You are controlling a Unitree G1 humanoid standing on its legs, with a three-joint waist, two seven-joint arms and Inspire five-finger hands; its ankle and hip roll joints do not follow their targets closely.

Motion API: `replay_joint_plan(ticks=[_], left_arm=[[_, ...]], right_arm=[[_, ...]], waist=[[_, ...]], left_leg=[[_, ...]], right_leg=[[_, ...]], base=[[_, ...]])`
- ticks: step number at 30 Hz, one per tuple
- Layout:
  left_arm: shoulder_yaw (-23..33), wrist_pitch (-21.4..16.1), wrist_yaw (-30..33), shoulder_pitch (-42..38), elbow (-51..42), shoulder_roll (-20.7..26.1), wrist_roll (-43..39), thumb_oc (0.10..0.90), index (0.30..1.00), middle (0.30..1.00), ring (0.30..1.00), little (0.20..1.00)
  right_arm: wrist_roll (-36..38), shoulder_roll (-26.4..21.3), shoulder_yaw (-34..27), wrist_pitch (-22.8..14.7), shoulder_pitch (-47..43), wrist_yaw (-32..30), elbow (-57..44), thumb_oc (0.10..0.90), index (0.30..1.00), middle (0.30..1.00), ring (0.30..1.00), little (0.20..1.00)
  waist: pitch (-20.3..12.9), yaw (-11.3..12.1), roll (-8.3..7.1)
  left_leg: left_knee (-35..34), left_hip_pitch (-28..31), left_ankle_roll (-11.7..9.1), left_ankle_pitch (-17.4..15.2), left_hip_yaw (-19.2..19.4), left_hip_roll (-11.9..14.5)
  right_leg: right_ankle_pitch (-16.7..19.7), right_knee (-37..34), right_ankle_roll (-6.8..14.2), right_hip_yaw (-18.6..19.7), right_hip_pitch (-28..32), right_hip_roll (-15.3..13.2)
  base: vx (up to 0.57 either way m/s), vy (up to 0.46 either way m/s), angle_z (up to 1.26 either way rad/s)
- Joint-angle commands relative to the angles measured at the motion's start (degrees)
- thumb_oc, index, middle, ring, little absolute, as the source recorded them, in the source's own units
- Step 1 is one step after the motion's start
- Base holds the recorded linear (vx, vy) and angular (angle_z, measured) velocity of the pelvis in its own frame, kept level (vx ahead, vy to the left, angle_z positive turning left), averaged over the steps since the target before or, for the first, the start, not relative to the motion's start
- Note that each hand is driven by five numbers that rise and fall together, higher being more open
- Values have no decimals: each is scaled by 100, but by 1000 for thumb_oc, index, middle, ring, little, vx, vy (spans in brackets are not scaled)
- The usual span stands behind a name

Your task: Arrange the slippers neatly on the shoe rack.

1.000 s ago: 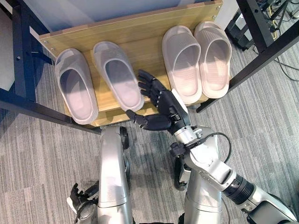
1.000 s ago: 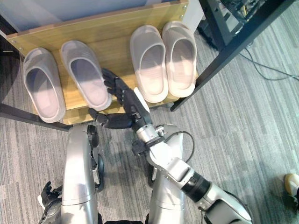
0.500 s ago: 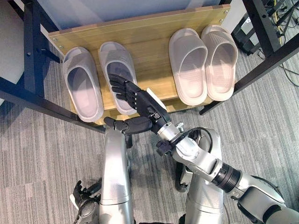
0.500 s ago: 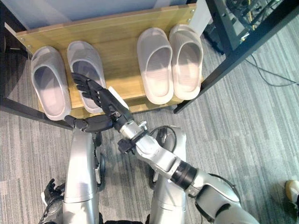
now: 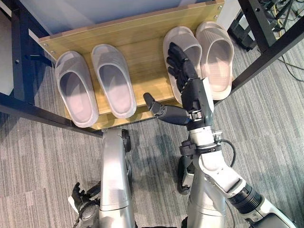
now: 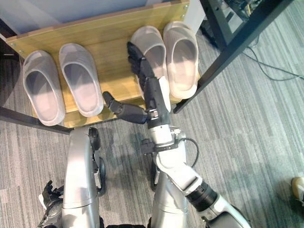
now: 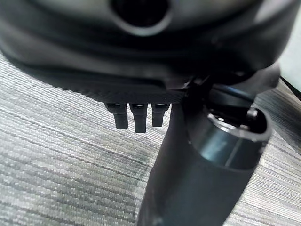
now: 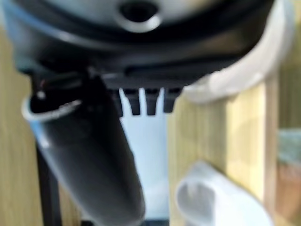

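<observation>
Four pale slippers lie toes-away on the wooden shoe rack shelf (image 5: 142, 38). The left pair, first slipper (image 5: 76, 95) and second slipper (image 5: 113, 80), lies side by side, almost parallel. The right pair is the third slipper (image 5: 176, 40) and the fourth slipper (image 5: 216, 54), close together. My right hand (image 5: 192, 90) is open, fingers straight over the third slipper's inner side, thumb spread toward the shelf's front edge; whether it touches is unclear. The right wrist view shows a slipper (image 8: 221, 207) on the wood. My left hand (image 5: 80, 206) hangs low by the floor, relaxed and empty.
Black metal frame bars cross at the right (image 5: 270, 42) and the left (image 5: 38, 111) of the rack. Grey carpet (image 5: 266, 123) lies all around. Cables (image 5: 280, 9) lie at the far right corner. A person's shoe (image 6: 298, 186) shows at the right edge.
My right hand has swung from the second slipper across to the third slipper. The second slipper now lies straighter and nearer the first. The view has hardly shifted.
</observation>
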Motion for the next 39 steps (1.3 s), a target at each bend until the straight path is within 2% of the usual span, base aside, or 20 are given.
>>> replay_joint_plan(ticks=[1,3,5,7,16,22,28,35,39], left_arm=[[-255,-227,269,295,181,59,74,800,900,900,900,900],[-266,-219,245,293,187,58,54,800,900,900,900,900],[-339,-207,172,257,179,40,-47,800,900,900,900,900],[-381,-199,125,269,157,33,-130,800,900,900,900,900],[-475,-106,-93,64,125,52,-188,800,900,900,900,900],[-655,-51,-260,33,131,-8,-376,800,900,900,900,900],[-807,36,-339,-24,68,-51,-488,800,900,900,900,900],[-931,114,-491,-53,127,-82,-565,800,900,900,900,900],[-909,172,-669,-59,228,-136,-697,800,900,900,900,900]], right_arm=[[534,109,19,-664,-403,245,-629,800,900,900,900,900],[627,143,57,-657,-422,302,-564,800,900,900,900,900],[1155,301,253,-641,-507,548,-246,800,900,900,900,900],[1378,335,349,-627,-553,647,-139,800,900,900,900,900],[1727,172,711,-333,-980,1201,7,800,900,900,900,900],[2756,207,1121,-163,-1241,1664,271,800,900,900,900,900],[3196,203,1383,-49,-1415,1795,304,800,900,900,900,900],[3449,230,1603,51,-1742,1972,330,800,900,900,900,900],[3152,77,1539,51,-1971,1971,358,800,900,900,900,900]], waist=[[-167,339,7],[-167,343,15],[-167,365,44],[-167,370,44],[-167,403,8],[-167,447,13],[-167,474,-13],[-167,508,-3],[-167,514,1]], left_leg=[[95,-65,633,-181,3,-262],[100,-65,632,-182,-2,-261],[116,-65,619,-185,-8,-254],[114,-65,616,-184,-6,-252],[96,-65,587,-176,-31,-263],[87,-65,559,-169,-44,-270],[84,-65,543,-182,-47,-263],[87,-65,534,-183,-52,-270],[108,-65,535,-187,-66,-283]], right_leg=[[-73,353,-585,405,458,-89],[-73,356,-582,403,458,-88],[-72,375,-573,398,458,-92],[-74,374,-576,399,458,-96],[-39,370,-562,381,459,-97],[-27,365,-556,383,460,-86],[-3,380,-557,400,461,-96],[25,369,-542,389,460,-82],[35,371,-535,403,460,-80]], base=[[0,0,0],[0,0,0],[0,0,0],[0,0,0],[0,0,0],[0,0,0],[0,0,0],[0,0,0],[0,0,0]])
